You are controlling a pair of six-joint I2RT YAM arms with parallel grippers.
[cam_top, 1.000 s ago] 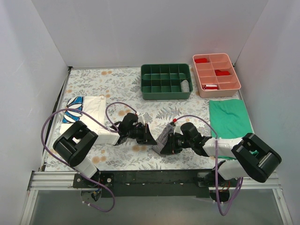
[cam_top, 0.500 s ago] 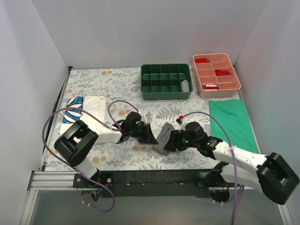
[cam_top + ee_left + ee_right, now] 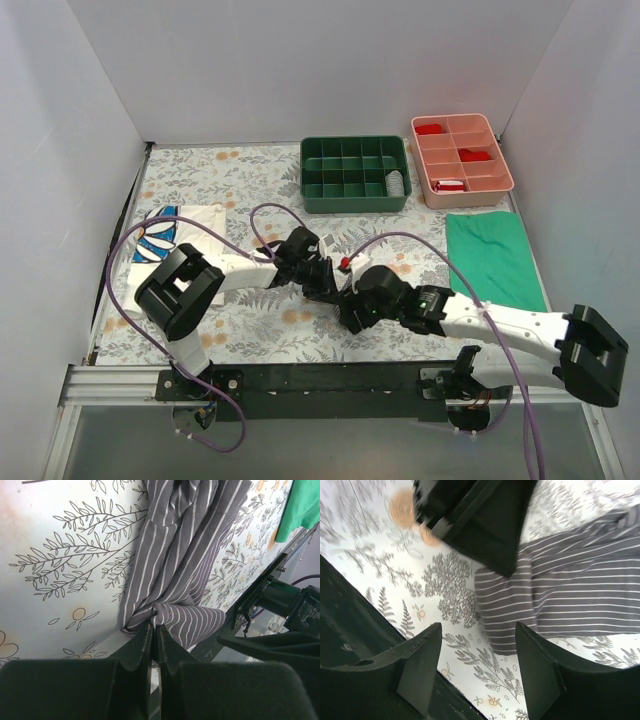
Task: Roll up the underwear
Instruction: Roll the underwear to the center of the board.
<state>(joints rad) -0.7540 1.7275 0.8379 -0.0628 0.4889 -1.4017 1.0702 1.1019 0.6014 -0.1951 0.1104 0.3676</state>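
Underwear [image 3: 175, 565] mostly hidden in top view; left claw [image 3: 152, 628] pinches fold.

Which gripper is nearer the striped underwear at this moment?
Left. The left gripper is pinched shut on a fold of the underwear; the right gripper hovers open over it, gripping nothing.

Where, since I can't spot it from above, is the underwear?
The underwear lies bunched on the floral table, front centre in the top view, its end pinched by the left fingers, the right fingers open above it.
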